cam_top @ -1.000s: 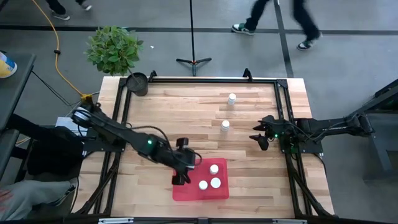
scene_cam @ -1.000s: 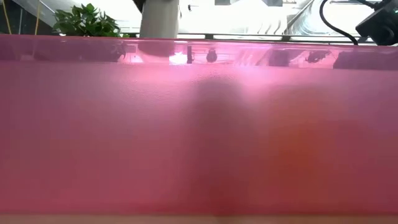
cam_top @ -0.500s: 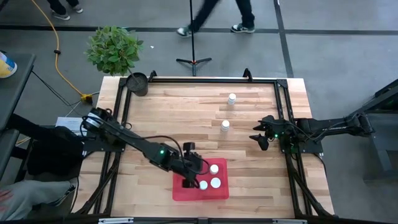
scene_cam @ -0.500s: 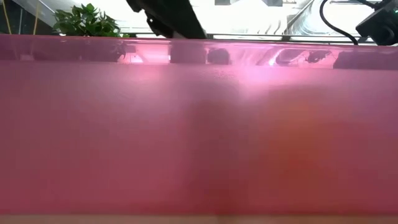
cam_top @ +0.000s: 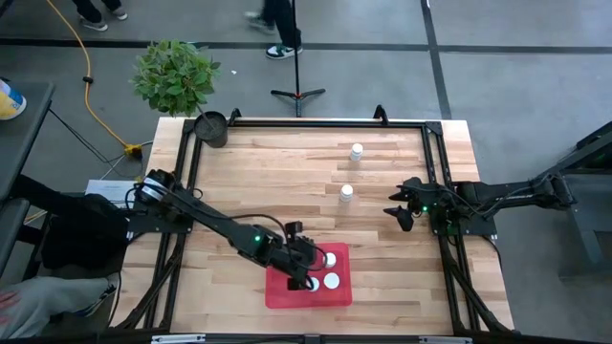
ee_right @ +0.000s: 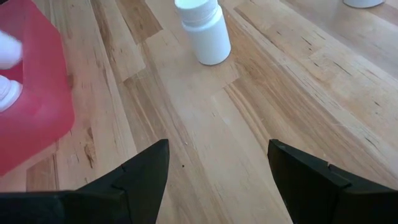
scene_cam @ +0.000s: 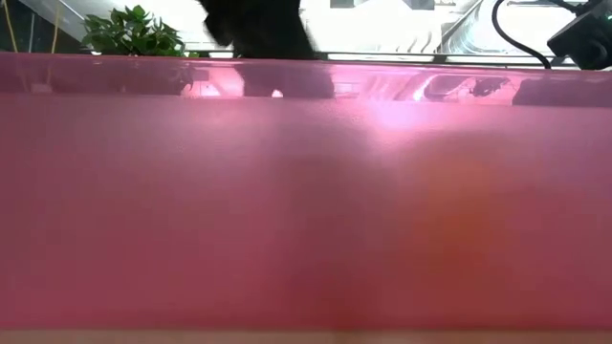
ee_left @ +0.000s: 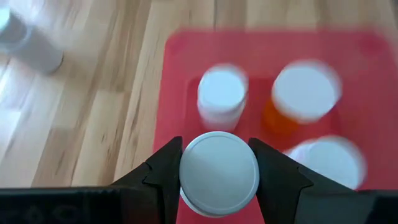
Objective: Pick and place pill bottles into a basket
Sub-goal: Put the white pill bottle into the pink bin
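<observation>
My left claw (ee_left: 219, 177) is clamped on a pill bottle (ee_left: 219, 173), one finger on each side of its white cap, and it hangs over the red basket (cam_top: 287, 291) at about the tray's 11 to 12 o'clock portion in the high view. The bottle's long axis slants down toward the tray floor, so I judge the coming move to be a short drop and a release. What matters is clearance: three bottles already stand in the basket, a white one (ee_left: 221, 94) at 12 o'clock from the held cap, the orange-bodied one (ee_left: 303, 96) at about 1 o'clock, and another white cap (ee_left: 326, 163) at 3 o'clock, all close.

My right claw (ee_right: 217, 168) waits with fingers spread over bare tabletop (cam_top: 287, 182) near the 3 o'clock edge. It is the nearer arm to the two white bottles still out: one (cam_top: 346, 193) at its 10 o'clock, one (cam_top: 357, 151) farther toward 12. Both stand upright, small white cylinders with round caps.
</observation>
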Action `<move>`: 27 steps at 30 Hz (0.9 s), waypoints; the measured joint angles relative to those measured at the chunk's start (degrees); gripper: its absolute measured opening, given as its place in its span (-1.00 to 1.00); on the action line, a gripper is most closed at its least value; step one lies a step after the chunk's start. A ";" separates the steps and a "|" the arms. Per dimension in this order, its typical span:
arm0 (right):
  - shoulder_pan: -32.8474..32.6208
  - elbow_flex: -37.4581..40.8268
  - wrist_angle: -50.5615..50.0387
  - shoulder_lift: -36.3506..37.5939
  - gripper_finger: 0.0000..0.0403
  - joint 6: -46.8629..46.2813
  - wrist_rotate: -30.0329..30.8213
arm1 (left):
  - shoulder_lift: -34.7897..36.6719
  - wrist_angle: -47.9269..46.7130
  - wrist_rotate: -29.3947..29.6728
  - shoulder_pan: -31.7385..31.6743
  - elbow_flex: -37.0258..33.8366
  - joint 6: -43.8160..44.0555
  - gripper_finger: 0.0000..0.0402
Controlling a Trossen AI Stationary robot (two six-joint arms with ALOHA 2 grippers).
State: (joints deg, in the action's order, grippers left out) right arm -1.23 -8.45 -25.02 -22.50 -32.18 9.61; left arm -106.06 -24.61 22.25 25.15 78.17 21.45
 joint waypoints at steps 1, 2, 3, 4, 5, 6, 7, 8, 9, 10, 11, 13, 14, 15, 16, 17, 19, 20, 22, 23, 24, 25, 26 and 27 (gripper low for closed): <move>0.00 0.00 0.00 0.00 0.31 0.02 0.04 | -0.08 -0.96 0.27 0.00 -0.22 -0.02 -0.04; 0.00 0.00 0.00 0.00 0.31 0.02 0.00 | -0.20 -1.04 0.34 0.00 -0.24 0.00 -0.04; 0.01 0.00 0.02 0.00 0.31 0.04 -0.06 | -0.61 -0.19 0.42 -0.02 -0.08 0.09 -0.04; 0.00 0.00 0.02 0.00 0.31 0.04 -0.13 | -0.85 0.24 0.53 -0.02 0.05 0.28 -0.04; 0.00 0.00 0.02 0.00 0.31 0.04 -0.13 | -0.98 -0.48 0.73 0.00 -0.07 0.30 -0.04; 0.00 0.00 0.02 0.00 0.31 0.04 -0.14 | -1.07 -0.96 0.76 0.00 -0.21 0.43 -0.04; 0.00 0.00 0.02 0.00 0.31 0.04 -0.19 | -1.25 -0.57 0.76 0.00 -0.21 0.65 -0.04; 0.00 0.00 0.02 0.00 0.31 0.04 -0.42 | -1.62 0.05 0.82 -0.02 -0.12 1.24 -0.04; 0.00 0.00 0.02 0.02 0.31 0.04 -0.62 | -1.80 0.41 1.12 -0.02 -0.06 1.89 -0.04; 0.00 0.00 0.02 0.00 0.31 0.04 -0.82 | -1.95 0.01 2.04 -0.02 -0.10 2.49 -0.04; 0.00 0.00 0.02 0.00 0.31 0.04 -0.94 | -2.02 -0.21 2.65 -0.02 -0.25 3.13 -0.04; 0.00 0.00 0.02 0.00 0.31 0.04 -1.13 | -1.98 2.06 2.77 -0.02 -1.28 4.37 -0.04; 0.02 0.00 0.02 0.00 0.31 0.04 -1.22 | -1.89 3.26 2.91 -0.04 -2.26 5.33 -0.04; 0.00 0.00 0.02 0.01 0.31 0.04 -1.24 | -1.88 4.08 3.00 -0.04 -3.41 6.23 -0.04; 0.00 0.00 0.02 0.00 0.31 0.03 -1.37 | -1.97 4.77 2.99 -0.04 -4.47 7.19 -0.04; 0.00 0.00 0.02 0.00 0.31 -0.05 -1.51 | -2.06 5.46 2.98 -0.02 -5.31 8.19 -0.04; 0.00 0.00 0.02 0.00 0.31 -0.28 -1.53 | -2.09 7.65 2.95 0.00 -6.30 9.66 -0.04; 0.00 0.00 0.02 0.00 0.31 -0.30 -1.61 | -2.01 9.20 2.94 0.00 -6.71 10.22 -0.04; 0.00 0.00 0.02 0.00 0.31 -0.33 -1.64 | -1.97 10.82 2.95 0.00 -7.51 10.75 -0.04; 0.00 0.00 0.02 0.00 0.31 -0.35 -1.64 | -1.99 11.37 2.94 0.00 -7.79 10.79 -0.04; 0.00 0.00 0.02 0.00 0.31 -0.33 -1.64 | -1.99 11.73 2.94 -0.02 -7.82 10.82 -0.04; 0.00 0.00 0.02 0.00 0.31 -0.26 -1.64 | -1.99 12.30 2.94 -0.02 -7.81 10.84 -0.04; 0.00 0.00 0.02 0.00 0.31 -0.13 -1.64 | -1.98 12.88 2.94 -0.02 -7.79 10.86 -0.03; 0.00 0.00 0.02 0.00 0.31 -0.11 -1.64 | -1.97 13.11 2.94 -0.02 -7.78 10.89 -0.02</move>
State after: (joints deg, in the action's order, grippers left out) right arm -1.23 -8.45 -24.99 -22.50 -32.29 7.97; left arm -108.03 -11.50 25.19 25.12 70.39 32.34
